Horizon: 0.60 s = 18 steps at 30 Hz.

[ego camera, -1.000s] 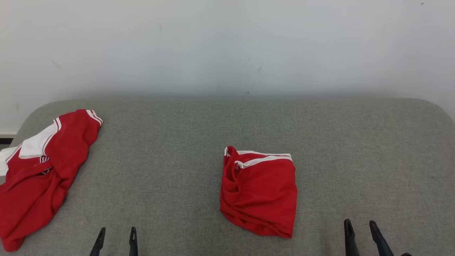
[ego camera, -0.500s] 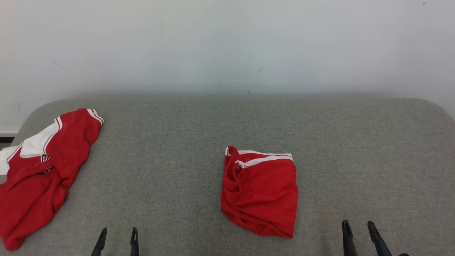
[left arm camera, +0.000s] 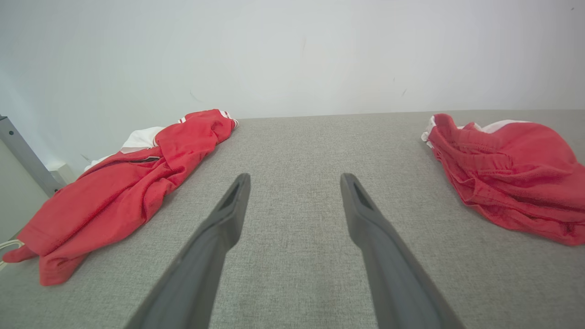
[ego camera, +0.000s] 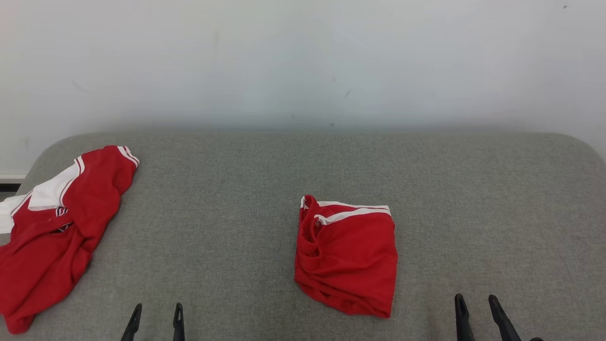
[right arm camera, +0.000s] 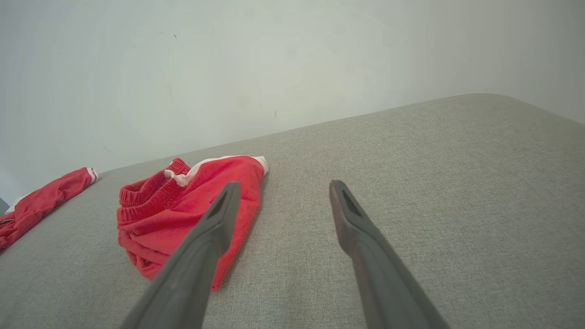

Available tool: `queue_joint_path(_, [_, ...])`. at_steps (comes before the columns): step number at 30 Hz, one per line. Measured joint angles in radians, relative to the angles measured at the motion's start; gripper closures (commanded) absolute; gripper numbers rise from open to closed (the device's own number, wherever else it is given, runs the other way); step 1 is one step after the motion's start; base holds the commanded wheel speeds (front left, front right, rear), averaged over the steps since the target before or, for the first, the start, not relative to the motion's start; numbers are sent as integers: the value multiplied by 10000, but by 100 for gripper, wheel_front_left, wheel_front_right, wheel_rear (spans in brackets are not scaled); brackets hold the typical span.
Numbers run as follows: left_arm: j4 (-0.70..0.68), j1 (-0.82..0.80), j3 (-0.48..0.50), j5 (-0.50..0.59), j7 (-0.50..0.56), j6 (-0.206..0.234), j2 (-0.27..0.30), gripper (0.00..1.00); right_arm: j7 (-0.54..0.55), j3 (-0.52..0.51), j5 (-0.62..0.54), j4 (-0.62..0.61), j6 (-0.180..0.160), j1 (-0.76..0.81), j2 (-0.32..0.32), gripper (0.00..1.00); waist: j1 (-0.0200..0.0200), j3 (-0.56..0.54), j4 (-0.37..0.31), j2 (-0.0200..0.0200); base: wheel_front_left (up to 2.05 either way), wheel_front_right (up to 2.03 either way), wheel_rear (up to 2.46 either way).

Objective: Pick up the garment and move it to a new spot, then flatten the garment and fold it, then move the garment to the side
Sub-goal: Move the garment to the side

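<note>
Shorts (ego camera: 345, 258) mid table (ego camera: 227, 213), jersey (ego camera: 57, 222) at L edge

Folded garment (ego camera: 345, 260) lies centred on the table (ego camera: 227, 189), crumpled shirt (ego camera: 52, 222) far left; left gripper (ego camera: 157, 308), right gripper (ego camera: 475, 298) spread.

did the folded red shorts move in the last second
No: the shorts keep the same gap to the table's far edge.

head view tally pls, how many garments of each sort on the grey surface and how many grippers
folded red shorts: 1
crumpled red and white garment: 1
open grippers: 2, the left gripper and the right gripper
total: 4
</note>
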Motion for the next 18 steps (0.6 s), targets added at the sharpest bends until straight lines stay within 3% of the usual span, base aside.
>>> queue_joint_path(18, [25, -1, 6, -36, 0, -69, -4, 0, 0, 414, 75, 554, 0, -552, 8, 0, 0, -11, 84, 0, 0, 0, 0])
